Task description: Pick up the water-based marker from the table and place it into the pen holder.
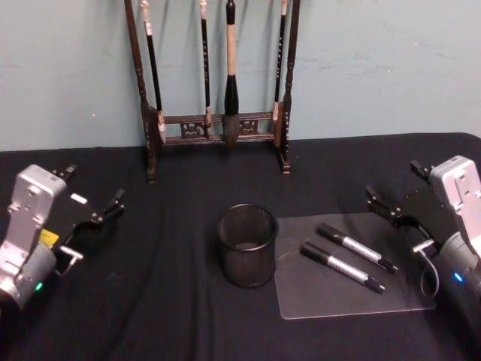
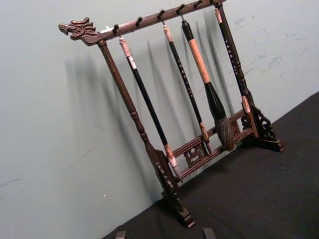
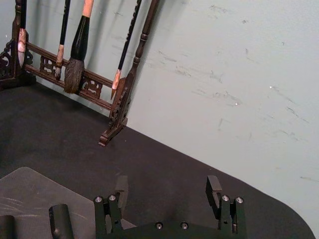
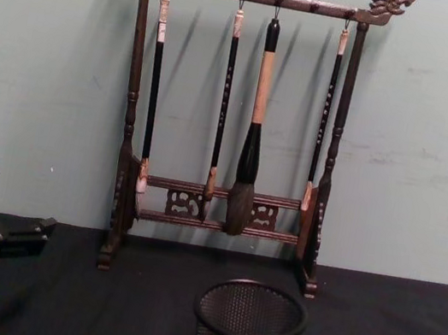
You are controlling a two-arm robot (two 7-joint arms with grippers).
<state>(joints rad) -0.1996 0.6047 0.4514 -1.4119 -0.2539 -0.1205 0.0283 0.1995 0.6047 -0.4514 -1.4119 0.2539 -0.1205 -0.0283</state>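
While both arms are waiting out at the edges of the head view, the pen holder [image 1: 248, 245] is standing upright at centre frame on the black table [image 1: 150, 301]. Just right of it a clear mat [image 1: 316, 297] is lying flat, and two markers are resting on it side by side, both slanting from upper left to lower right. They are the upper marker [image 1: 356, 247] and the lower marker [image 1: 342, 266], each with a black cap and a silver barrel, and both are lying apart from the holder.

Over at middle left, the left gripper [image 1: 95, 184] is hovering with its jaws spread wide and gripping nothing, well apart from the holder. At middle right, the right gripper [image 1: 391, 179] is hanging near the mat's upper right corner, and it too is spread wide with nothing between its jaws. The right wrist view is showing its fingers [image 3: 121, 188] well apart, with the mat and two marker ends at lower left.

At top centre the brush rack [image 1: 218, 118] is standing against the teal wall [image 1: 376, 68], with a large brush [image 1: 231, 90] hanging among thinner ones. In the chest view the holder is sitting at bottom centre, in front of the rack.
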